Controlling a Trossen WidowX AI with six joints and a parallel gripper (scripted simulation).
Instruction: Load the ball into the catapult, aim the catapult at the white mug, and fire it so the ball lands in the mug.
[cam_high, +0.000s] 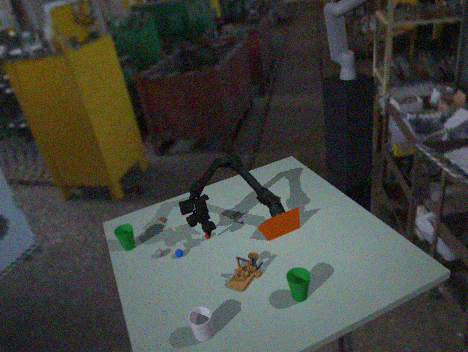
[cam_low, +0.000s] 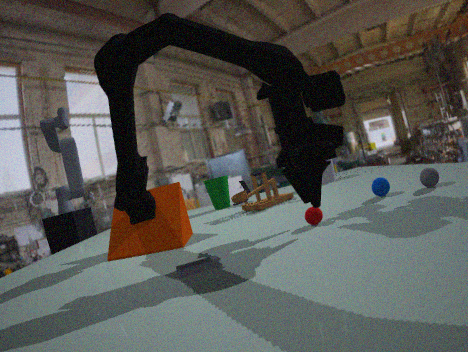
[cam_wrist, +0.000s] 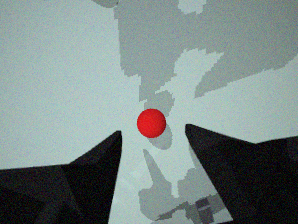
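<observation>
A red ball (cam_high: 207, 236) (cam_low: 313, 216) (cam_wrist: 151, 123) rests on the table. My gripper (cam_high: 209, 231) (cam_low: 313, 204) (cam_wrist: 154, 131) is open and points down just above it, with nothing held. In the wrist view the ball appears between the two separated fingertips. The wooden catapult (cam_high: 238, 284) (cam_low: 267, 202) stands near the middle of the table, its cup end towards the orange block and its base end towards the front. The white mug (cam_high: 202, 327) stands upright near the front edge; in the exterior view it is mostly hidden behind the gripper.
A blue ball (cam_high: 179, 253) (cam_low: 380, 187) and a grey ball (cam_high: 159, 253) (cam_low: 429, 177) lie beside the red one. Green cups (cam_high: 125, 237) (cam_high: 299, 286) stand at the far left and right of the catapult. An orange block (cam_high: 281, 225) (cam_low: 165, 240) stands by the arm's base.
</observation>
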